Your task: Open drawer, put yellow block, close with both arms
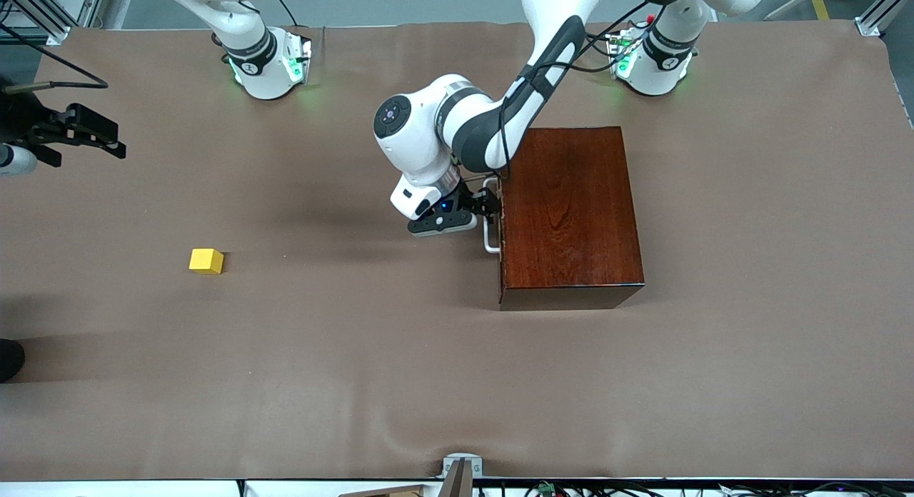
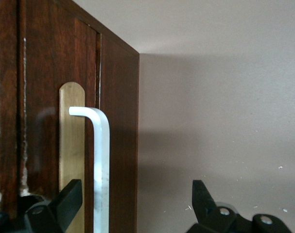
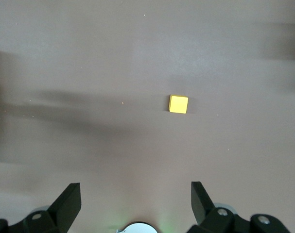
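White bar handle (image 2: pixel 101 165) of the drawer (image 2: pixel 74 145) stands between the spread jaws of the left gripper (image 1: pixel 477 210), long axis running across the jaw gap's closing line, so a squeeze would catch the bar square. In the left wrist view one finger (image 2: pixel 64 204) sits against the dark drawer front, beside the brass-coloured plate under the handle, while the other hangs clear on the open side; the bar lies much closer to the first finger than to the second. Jaws wide, nothing pinched yet. Drawer looks fully shut in the reddish-brown wooden box (image 1: pixel 571 211). Judgement: grasp on the handle is the step in hand, and the pull should go straight out from the box front, toward the right arm's end of the tabletop (image 1: pixel 428 375). Right gripper (image 1: pixel 86 133) waits in the air with jaws spread wide and empty; the yellow block (image 3: pixel 178 104) lies on the tabletop well ahead of them, untouched, well apart from the box.
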Controlling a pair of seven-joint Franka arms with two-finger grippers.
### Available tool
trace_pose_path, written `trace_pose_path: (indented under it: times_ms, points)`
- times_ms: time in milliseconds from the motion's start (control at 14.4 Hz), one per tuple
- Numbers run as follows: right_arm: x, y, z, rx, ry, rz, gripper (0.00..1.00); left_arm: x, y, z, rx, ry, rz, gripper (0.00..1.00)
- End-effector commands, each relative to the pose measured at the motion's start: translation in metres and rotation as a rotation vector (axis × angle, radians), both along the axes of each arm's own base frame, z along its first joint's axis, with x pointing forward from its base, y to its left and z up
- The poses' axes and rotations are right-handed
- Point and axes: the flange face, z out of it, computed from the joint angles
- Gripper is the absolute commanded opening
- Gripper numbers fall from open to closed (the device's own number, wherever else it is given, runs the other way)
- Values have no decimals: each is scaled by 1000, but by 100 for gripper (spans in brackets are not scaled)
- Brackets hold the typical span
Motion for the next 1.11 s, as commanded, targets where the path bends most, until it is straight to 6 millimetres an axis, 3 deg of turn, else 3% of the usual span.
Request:
trace_pose_path:
  times_ms: [0,209,626,765,1043]
  points:
    - [-3,-4,5,-8,-8,-15,100,1,-4,-4,18,-23,21,100]
    - [-3,-4,5,-11,-8,-14,100,1,-7,-13,5,-36,42,100]
    - [0,-10,2,-19,-7,-18,100,0,-22,-13,-98,-74,85,100]
    - [1,-14,8,-40,-19,-26,100,0,-31,-15,-151,-108,115,100]
    - [7,-33,-5,-62,5,-59,100,-7,-48,-13,-245,-138,141,100]
